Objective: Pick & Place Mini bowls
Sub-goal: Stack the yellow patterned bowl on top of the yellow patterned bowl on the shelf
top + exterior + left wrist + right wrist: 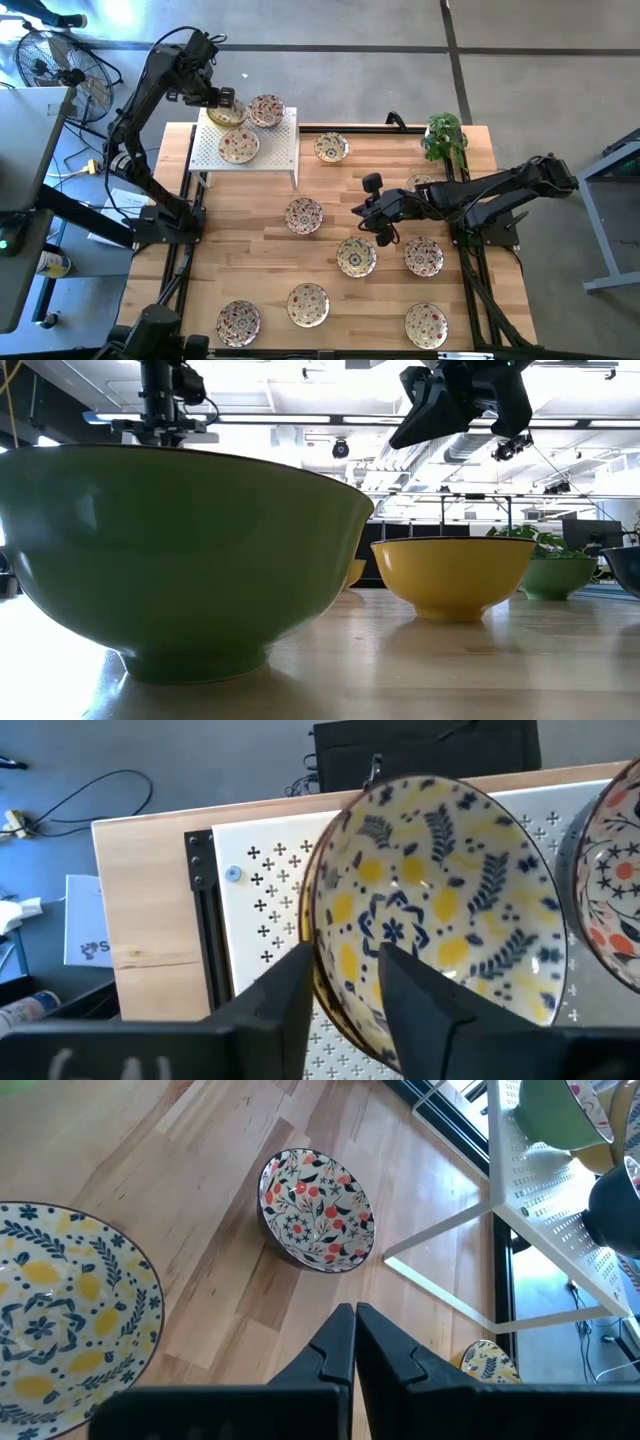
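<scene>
Nearest the front edge of the table (pixel 200 290) we see three small patterned bowls in a row: one at front left (pixel 238 321), one in the middle (pixel 308 304) and one at front right (pixel 426 325). Just behind them two more sit side by side, a yellow-patterned bowl (pixel 356 256) and a red-patterned bowl (pixel 423 256), with another red one (pixel 304 214) further left near the table's middle.

Our right gripper (pixel 383 232) hangs over the middle of the table, above the gap between those bowls, its fingers pressed together and holding nothing. In its wrist view the red-flowered bowl (pixel 316 1206) lies ahead on the wood and the yellow-lemon bowl (pixel 60 1315) lies off to one side.

Further back a lone bowl (pixel 331 147) sits beside the white perforated rack (pixel 275 155), and a green plant (pixel 445 137) stands at the far right corner.

On the rack rest four bowls: one near its front (pixel 238 146), one at its back right (pixel 266 110) and two stacked at its back left (pixel 226 112). Our left gripper (pixel 222 100) is at the upper back-left bowl. In its wrist view the fingers (pixel 425 1005) straddle the rim of this yellow-and-blue bowl (pixel 440 900), which is tilted on the rack; they are opening to let it go.
</scene>
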